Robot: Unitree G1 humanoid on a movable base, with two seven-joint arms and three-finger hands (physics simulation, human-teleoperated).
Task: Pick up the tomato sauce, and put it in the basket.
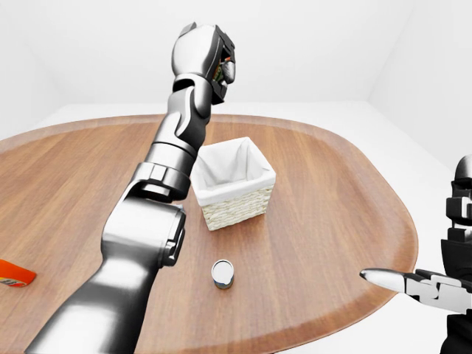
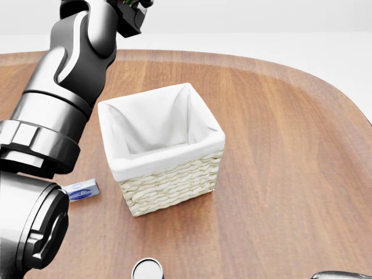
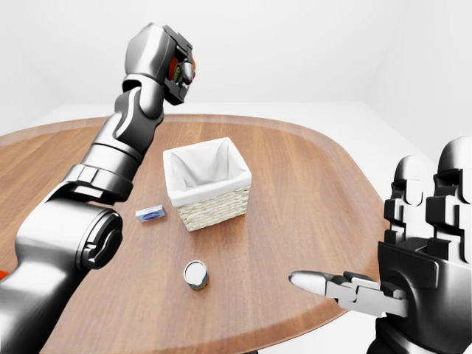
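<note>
My left hand (image 1: pixel 226 68) is raised high above the table, above the basket's left top corner in the left-eye view. Its fingers are closed round the tomato sauce (image 3: pixel 176 68), of which only a bit of red and green shows between them. The basket (image 1: pixel 236 206) is square wicker with a white cloth lining and stands upright on the wooden table (image 1: pixel 332 192); its inside shows only the lining in the head view (image 2: pixel 174 186). My right hand (image 3: pixel 333 284) is open and empty, held out over the table's lower right edge.
A small silver-topped can (image 1: pixel 223 273) stands below the basket. A small blue and white box (image 2: pixel 81 190) lies left of the basket. An orange packet (image 1: pixel 15 274) lies at the table's far left. My left forearm crosses the views' left side.
</note>
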